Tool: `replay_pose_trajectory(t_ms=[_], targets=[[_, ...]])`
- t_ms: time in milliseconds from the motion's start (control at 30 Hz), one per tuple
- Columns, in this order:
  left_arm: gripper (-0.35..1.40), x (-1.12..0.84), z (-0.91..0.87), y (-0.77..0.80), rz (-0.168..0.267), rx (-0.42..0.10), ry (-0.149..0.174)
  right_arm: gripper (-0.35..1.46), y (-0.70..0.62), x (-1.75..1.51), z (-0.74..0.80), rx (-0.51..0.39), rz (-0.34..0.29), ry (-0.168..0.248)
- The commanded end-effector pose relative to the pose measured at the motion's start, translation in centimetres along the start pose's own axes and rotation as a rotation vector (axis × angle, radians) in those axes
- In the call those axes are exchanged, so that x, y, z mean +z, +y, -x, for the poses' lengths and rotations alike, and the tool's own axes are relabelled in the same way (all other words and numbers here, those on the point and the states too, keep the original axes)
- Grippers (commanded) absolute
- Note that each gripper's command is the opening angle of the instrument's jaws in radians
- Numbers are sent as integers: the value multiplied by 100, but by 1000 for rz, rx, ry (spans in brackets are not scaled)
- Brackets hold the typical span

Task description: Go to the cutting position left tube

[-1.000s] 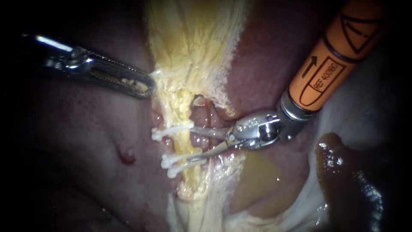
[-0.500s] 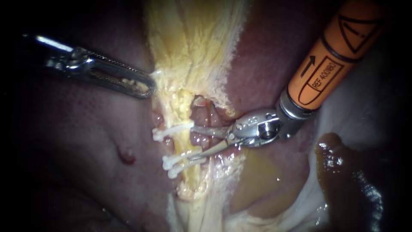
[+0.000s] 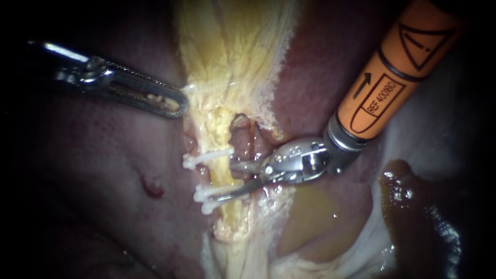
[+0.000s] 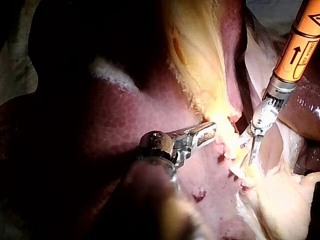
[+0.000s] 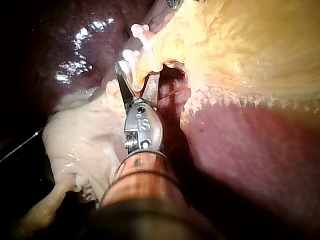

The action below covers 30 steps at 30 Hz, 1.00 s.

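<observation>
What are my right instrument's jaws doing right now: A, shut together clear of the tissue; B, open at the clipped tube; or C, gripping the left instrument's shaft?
B: a clear gap shows between the two blades of the right instrument, which reach in at the tube beside the white clips.

The right instrument (image 3: 226, 182) wears a glossy orange cylindrical sleeve (image 3: 398, 72) printed in black with a ring, an outlined warning triangle, an arrow and a framed label; next comes a ribbed grey metal collar (image 3: 343, 142), then a rounded polished steel wrist (image 3: 297, 160) set with small pins, ending in a tool of two thin curved blades (image 3: 235, 191); the left instrument (image 3: 176, 105) is all dull steel, with a round pivot screw (image 3: 94, 65) behind a long slotted tool (image 3: 150, 98) with finely toothed edges.
</observation>
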Motion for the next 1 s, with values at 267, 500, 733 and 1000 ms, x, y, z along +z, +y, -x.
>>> replay_pose_trajectory(t_ms=[267, 500, 733, 1000], targets=[[-35, 3, 1, 0, -1, -1, 1, 144, 6, 24, -6, 3, -24, 13], [-35, 4, 2, 0, -1, -1, 1, 144, 9, 42, -13, 1, -24, 38], [-35, 5, 2, 0, 0, -2, 1, 144, 11, 49, -19, 6, -28, 62], [-35, 4, 2, 0, -1, -2, 1, 144, 11, 49, -20, 12, -30, 73]])
